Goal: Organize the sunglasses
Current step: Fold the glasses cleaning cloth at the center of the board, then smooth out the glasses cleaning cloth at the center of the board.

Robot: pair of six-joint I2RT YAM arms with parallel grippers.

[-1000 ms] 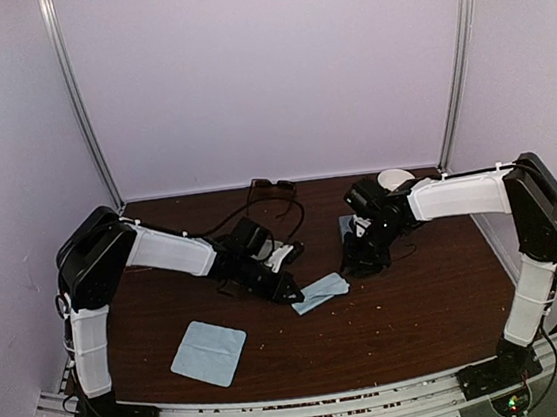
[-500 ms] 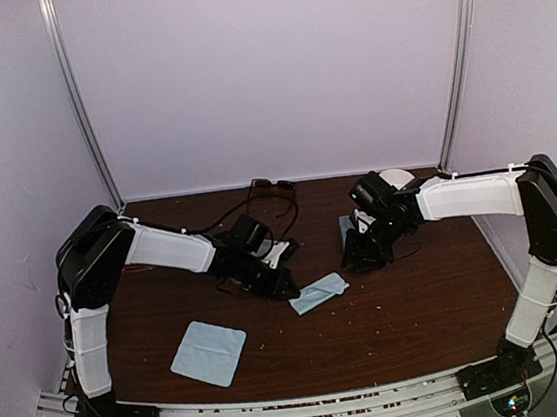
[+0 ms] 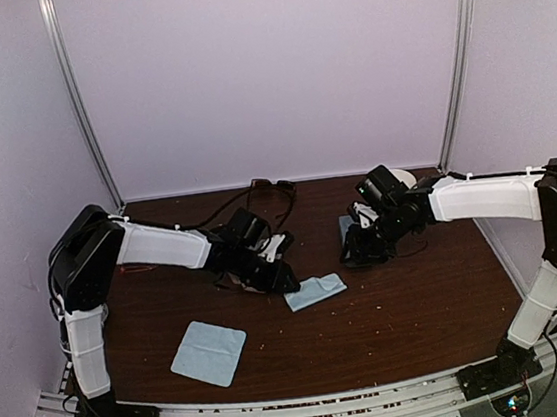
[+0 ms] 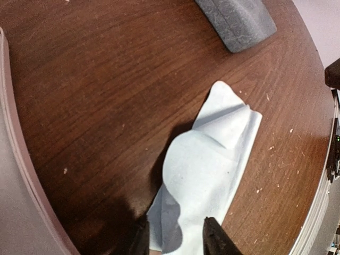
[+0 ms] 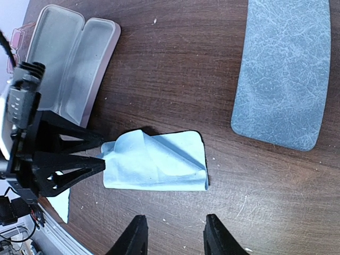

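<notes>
Since a second ago my left claw (image 4: 175, 241) has loosened from a tight pinch, and my right arm's elbow has swung outward while its claw has barely shifted. The left fingers (image 4: 215, 239) now stand apart, one on each side of the near edge of the crumpled cloth (image 4: 207, 164), which lies slack on the table (image 3: 420, 303) with one fold humped up. From my other wrist I see those same black fingers on either side of the cloth's left corner without pinching it. My right claw (image 5: 175, 239) hovers just past the cloth's far side, its fingers apart with only bare wood between them. The grey-blue case (image 5: 284, 69) lies closed, near the cloth on my right claw's side. The pink case (image 5: 69, 58) lies open with its pale lining up, beyond the cloth's left corner. A flat cloth (image 3: 208, 352) lies well apart from the crumpled one, toward my left base. The sunglasses (image 3: 271, 185) seem to be the small dark shape at the table's far edge, well beyond the crumpled cloth, though it is too small to be sure; neither claw is near them.
</notes>
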